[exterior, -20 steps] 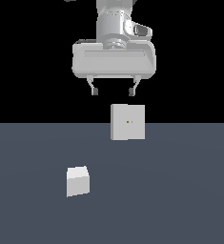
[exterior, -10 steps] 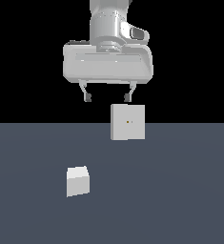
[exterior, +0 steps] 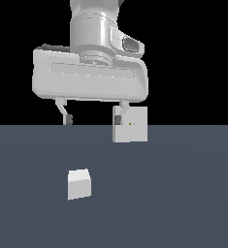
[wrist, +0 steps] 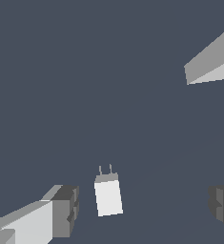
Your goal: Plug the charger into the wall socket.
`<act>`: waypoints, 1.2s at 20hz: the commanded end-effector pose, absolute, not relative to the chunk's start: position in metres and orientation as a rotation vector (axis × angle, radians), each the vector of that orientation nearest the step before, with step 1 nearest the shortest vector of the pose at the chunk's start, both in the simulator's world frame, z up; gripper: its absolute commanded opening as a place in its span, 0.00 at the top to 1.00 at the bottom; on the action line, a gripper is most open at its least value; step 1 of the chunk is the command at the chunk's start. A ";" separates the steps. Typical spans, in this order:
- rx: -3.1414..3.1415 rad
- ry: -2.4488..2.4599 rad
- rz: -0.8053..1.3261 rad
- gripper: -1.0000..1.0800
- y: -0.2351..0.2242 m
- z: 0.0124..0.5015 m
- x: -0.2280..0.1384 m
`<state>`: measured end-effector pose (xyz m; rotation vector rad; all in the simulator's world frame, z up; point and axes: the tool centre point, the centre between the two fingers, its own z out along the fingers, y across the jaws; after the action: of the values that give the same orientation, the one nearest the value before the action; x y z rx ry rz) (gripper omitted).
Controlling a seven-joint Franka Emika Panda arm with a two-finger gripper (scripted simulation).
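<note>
The charger (exterior: 79,184) is a small white block lying on the dark grey floor, at the exterior view's lower left. In the wrist view the charger (wrist: 107,194) shows two thin prongs at one end and lies between my fingers, far below them. The wall socket (exterior: 133,125) is an upright white square plate with a tiny orange dot, partly hidden behind one fingertip. Only a pale wedge of the wall socket (wrist: 213,61) enters the wrist view. My gripper (exterior: 92,118) hangs open above the charger, with nothing between its fingers (wrist: 62,209).
A flat dark grey floor (exterior: 183,203) runs across the lower half of the exterior view, with black background above it. Nothing else stands on it besides the block and the plate.
The arm has come toward the camera and lower, so the hand looks larger. Its fingertips have moved toward the exterior view's left, one now overlapping the socket plate. Charger and socket have not moved.
</note>
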<state>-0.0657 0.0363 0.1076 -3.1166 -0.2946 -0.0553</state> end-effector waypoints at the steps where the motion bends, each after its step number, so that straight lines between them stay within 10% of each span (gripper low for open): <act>1: -3.111 -0.358 -0.058 0.04 0.042 0.095 -0.080; 24: -3.092 -0.508 -0.059 0.04 0.052 0.046 -0.114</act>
<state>-0.1133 0.0521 0.0514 -3.0925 -0.5078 -0.0608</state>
